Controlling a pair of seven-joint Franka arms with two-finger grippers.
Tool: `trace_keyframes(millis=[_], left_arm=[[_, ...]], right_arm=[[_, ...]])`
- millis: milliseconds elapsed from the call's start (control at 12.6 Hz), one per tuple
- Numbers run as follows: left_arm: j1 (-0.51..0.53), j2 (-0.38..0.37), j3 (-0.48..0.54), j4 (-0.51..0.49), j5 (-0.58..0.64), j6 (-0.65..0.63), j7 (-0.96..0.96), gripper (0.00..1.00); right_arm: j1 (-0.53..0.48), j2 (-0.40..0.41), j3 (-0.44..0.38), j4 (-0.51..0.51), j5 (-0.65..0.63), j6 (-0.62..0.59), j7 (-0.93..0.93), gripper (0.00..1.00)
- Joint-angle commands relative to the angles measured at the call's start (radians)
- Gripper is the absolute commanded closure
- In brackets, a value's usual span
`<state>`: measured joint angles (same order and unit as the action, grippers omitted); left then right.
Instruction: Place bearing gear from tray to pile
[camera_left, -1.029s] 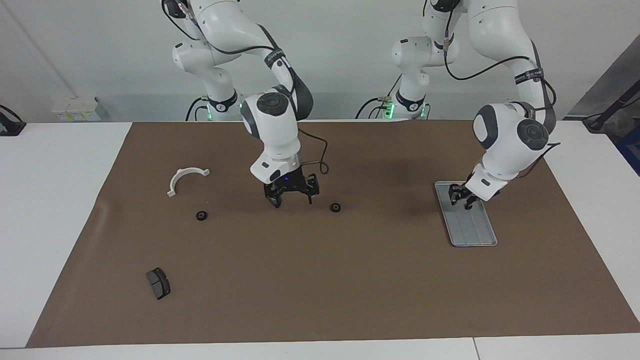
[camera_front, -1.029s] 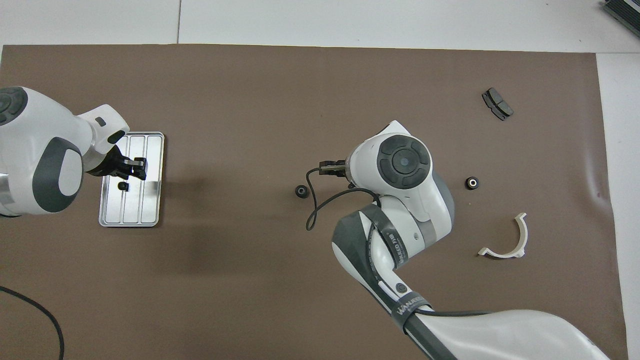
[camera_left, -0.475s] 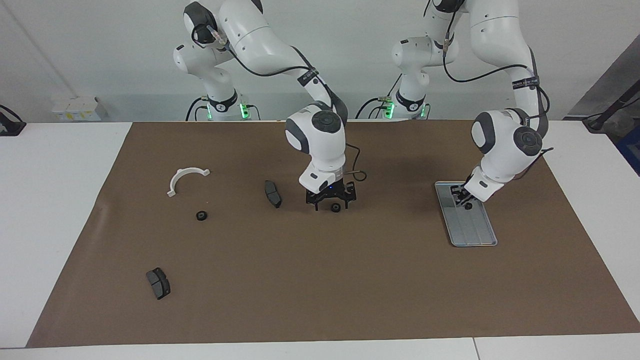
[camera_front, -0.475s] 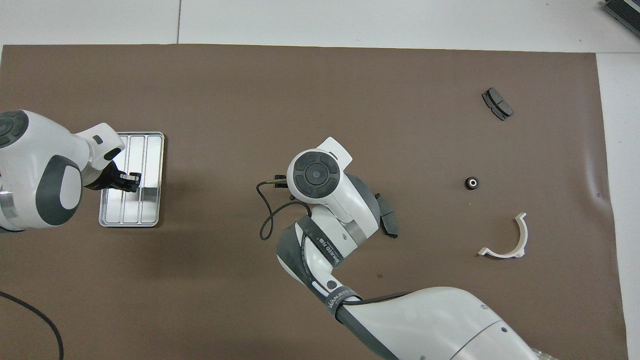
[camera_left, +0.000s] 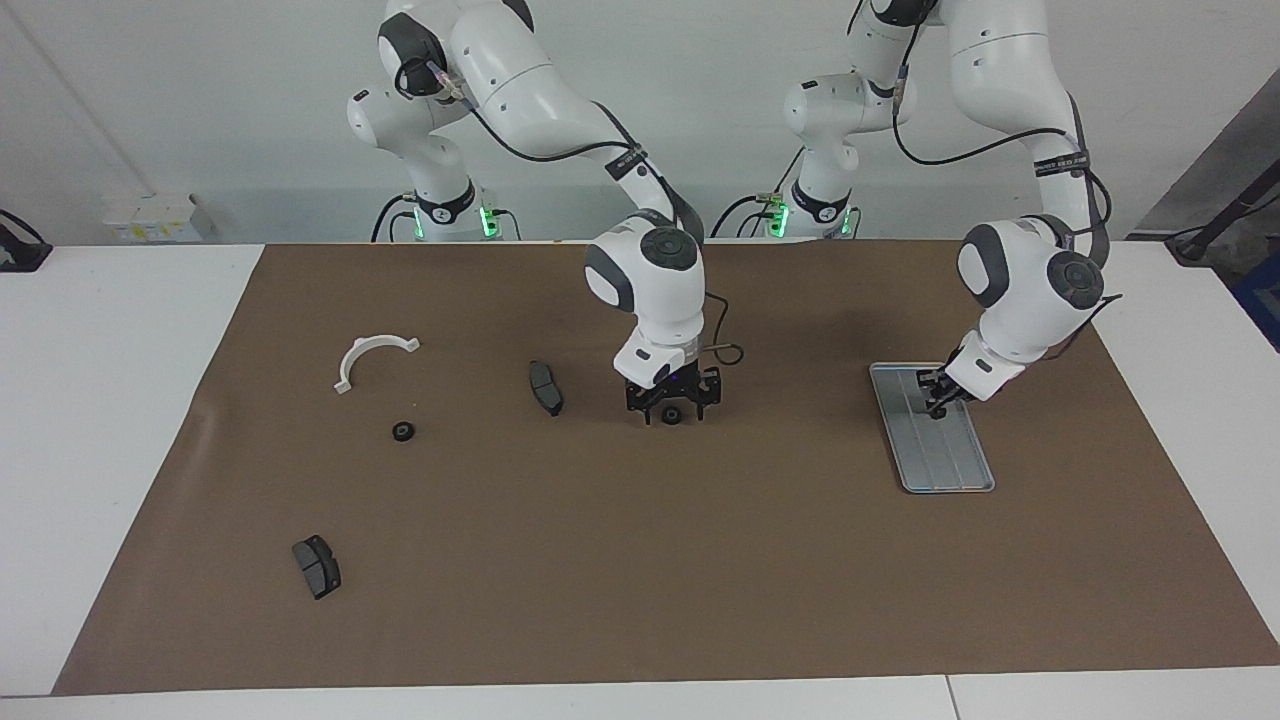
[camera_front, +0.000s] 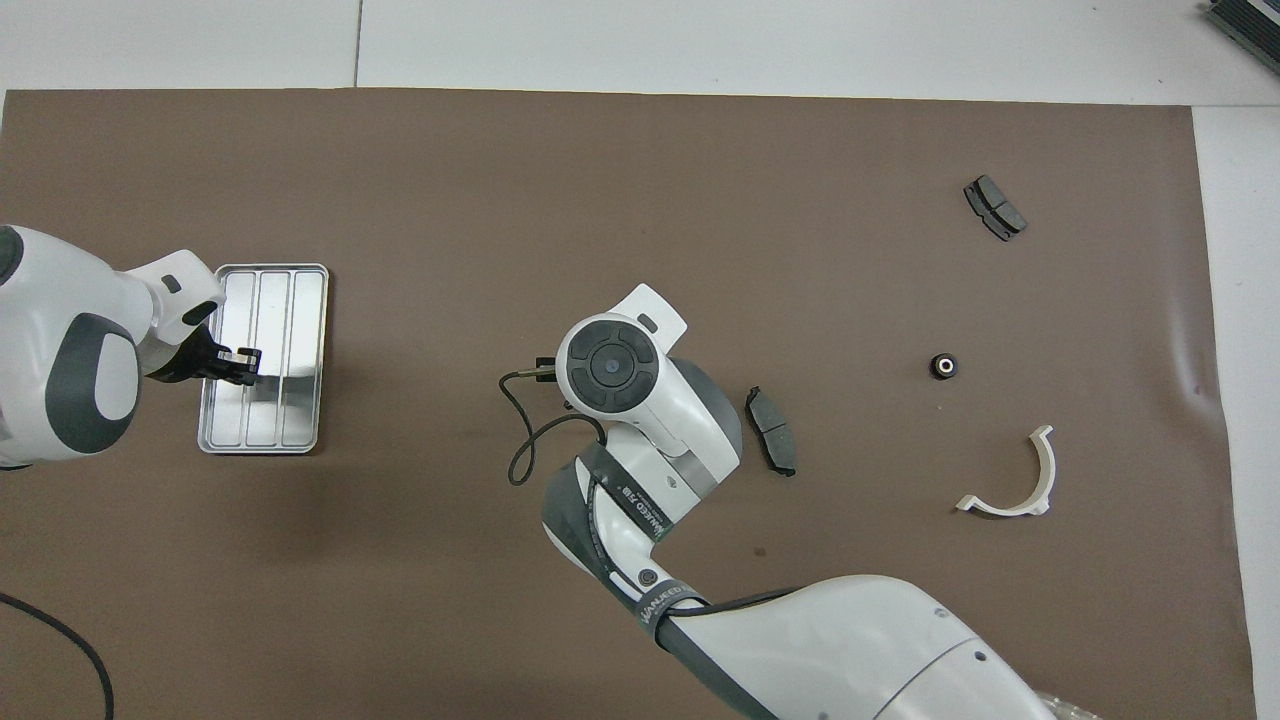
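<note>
Nearest the robots: white semicircular plastic bracket, lying flat toward the right arm's end of the brown paper mat.

Next: dark grey curved brake pad, near the middle of the mat, just beside the right gripper and apart from it.

Right gripper: down at the mat's middle, fingers parted and standing either side of a small black round bearing gear. No contact with it can be made out; nothing lifted.

Flat rectangular silver-grey ridged metal tray: toward the left arm's end of the mat.

Left gripper: low over the tray, fingertips closed together on a second bearing gear, a small dark piece just at the tray's floor.

Third bearing gear: loose on the mat, a little farther from the robots than the bracket.

Farthest: second dark grey brake pad, alone, well apart from the rest.
</note>
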<state>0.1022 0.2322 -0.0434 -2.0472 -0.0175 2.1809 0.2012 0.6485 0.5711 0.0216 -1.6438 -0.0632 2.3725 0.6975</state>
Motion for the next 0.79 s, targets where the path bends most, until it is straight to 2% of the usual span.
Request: trace_keyframes(millis=[0, 238, 317, 475, 554, 713], left_arm=[[0.033, -0.028, -0.007, -0.036, -0.004, 0.028, 0.046, 0.87], [0.047, -0.018, -0.007, -0.016, 0.002, 0.031, 0.075, 0.86], [0.045, -0.013, -0.007, -0.001, 0.004, 0.031, 0.073, 0.81], [0.045, -0.013, -0.007, 0.001, 0.004, 0.033, 0.069, 0.61], [0.042, -0.013, -0.009, 0.001, 0.004, 0.034, 0.066, 0.56], [0.044, -0.014, -0.007, -0.008, 0.004, 0.045, 0.066, 0.53]], right_arm=[[0.006, 0.004, -0.002, -0.021, -0.023, 0.036, 0.036, 0.29], [0.010, 0.000, -0.003, -0.025, -0.023, 0.004, 0.039, 0.42], [0.011, 0.000, -0.005, -0.027, -0.024, -0.002, 0.039, 0.47], [0.011, -0.005, -0.003, -0.027, -0.036, -0.030, 0.039, 0.57], [0.011, -0.005, -0.003, -0.025, -0.037, -0.044, 0.040, 0.64], [0.011, -0.007, -0.005, -0.019, -0.037, -0.062, 0.040, 0.81]])
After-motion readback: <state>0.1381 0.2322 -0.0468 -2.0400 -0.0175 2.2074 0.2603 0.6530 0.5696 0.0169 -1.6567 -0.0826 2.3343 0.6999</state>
